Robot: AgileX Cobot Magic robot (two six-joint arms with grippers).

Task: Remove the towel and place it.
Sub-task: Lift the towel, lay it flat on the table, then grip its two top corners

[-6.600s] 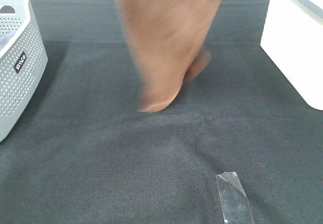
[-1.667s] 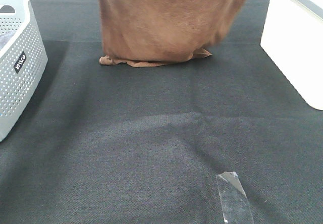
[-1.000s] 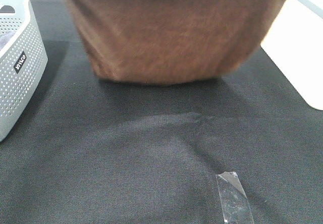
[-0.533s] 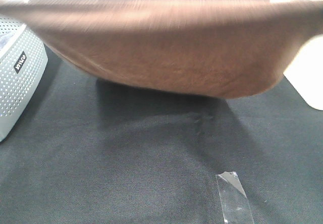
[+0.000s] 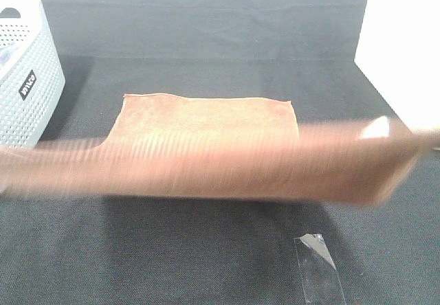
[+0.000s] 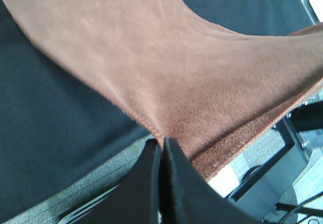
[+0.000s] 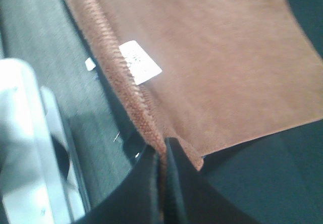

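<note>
Towel (image 5: 206,123) held at both near corners, far end on the black tabletop (image 5: 206,37).
The left gripper (image 6: 161,147) and right gripper (image 7: 162,151) each pinch tight on one corner of the towel's raised, blurred near edge. The far edge lies flat on the tabletop. The white tag (image 7: 140,61) sits near the right gripper, and a white basket (image 5: 27,78) stands to the left.

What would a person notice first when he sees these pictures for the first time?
The big brown towel dominates: it spreads across the middle of the black table cloth, its far edge lying flat and its near edge blurred and lifted. The left claw and the right claw each pinch one near corner, a small white tag close to the right one. A white perforated basket stands at the left edge.
</note>
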